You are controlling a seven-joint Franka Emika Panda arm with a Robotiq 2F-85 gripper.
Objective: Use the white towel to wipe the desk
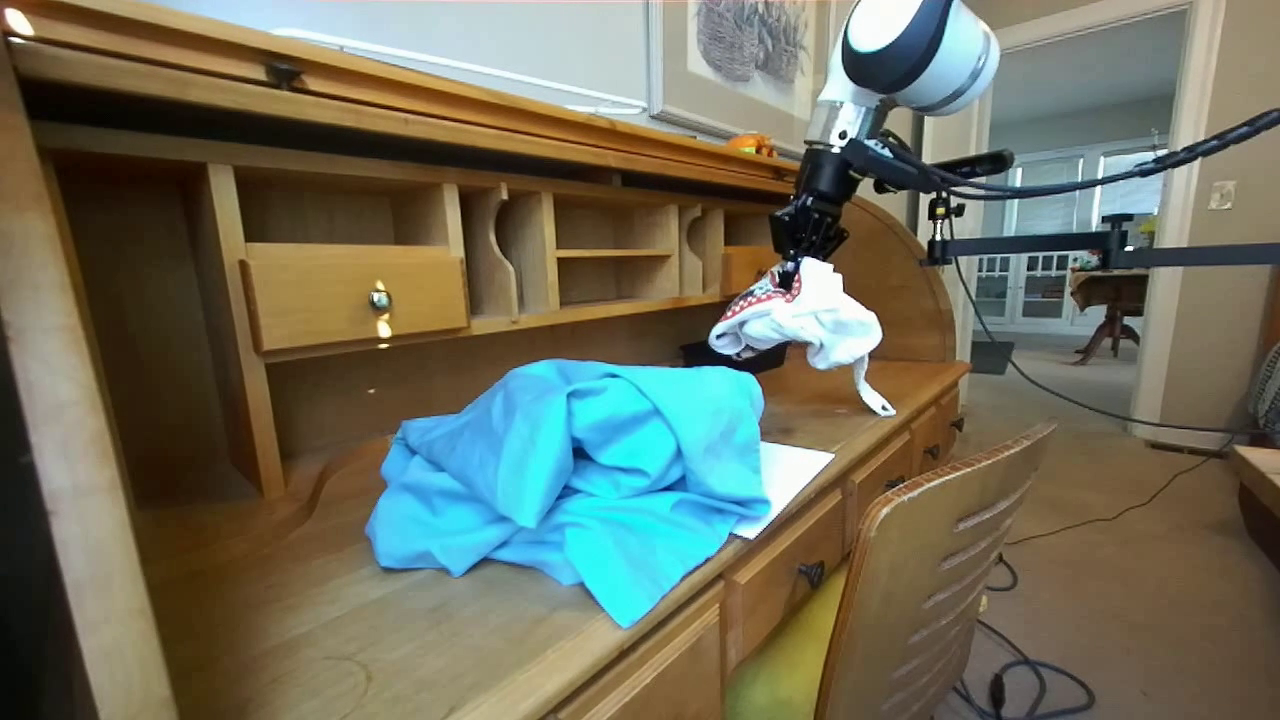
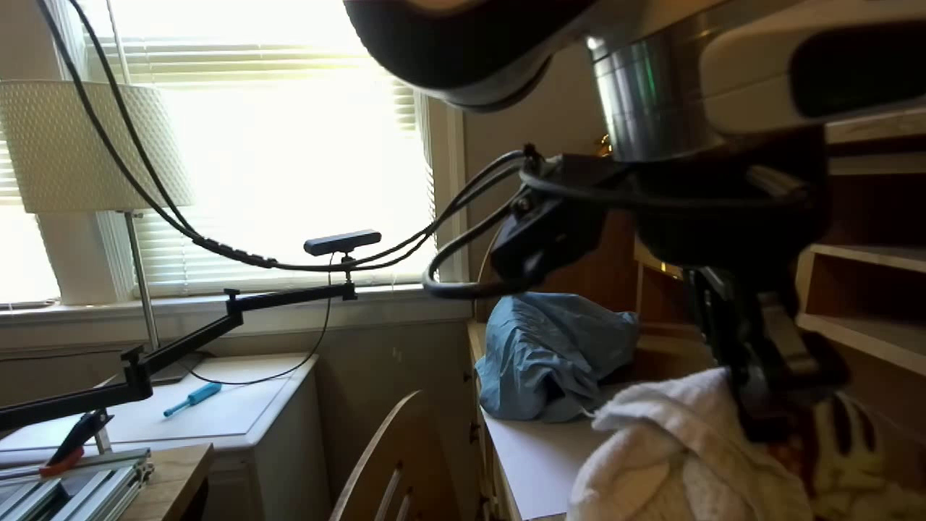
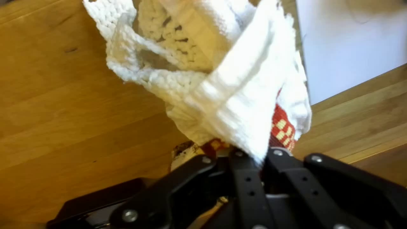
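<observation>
The white towel has a red checked patch and a crocheted end. It hangs bunched from my gripper in both exterior views (image 1: 830,325) (image 2: 680,456) and fills the upper middle of the wrist view (image 3: 241,92). My gripper (image 1: 792,268) points down and is shut on the towel; its fingers also show in the wrist view (image 3: 254,156), pinching a fold. The towel hangs above the wooden desk (image 1: 300,620), over its far part in that exterior view; I cannot tell whether its lowest loop touches the top. The desk also shows in the wrist view (image 3: 79,121).
A heap of blue cloth (image 1: 580,470) lies on the desk. White paper (image 1: 790,480) lies beside it. A black tray (image 1: 740,357) sits below the towel's level. Cubbyholes (image 1: 610,255) line the desk's back. A wooden chair (image 1: 940,580) stands at the front.
</observation>
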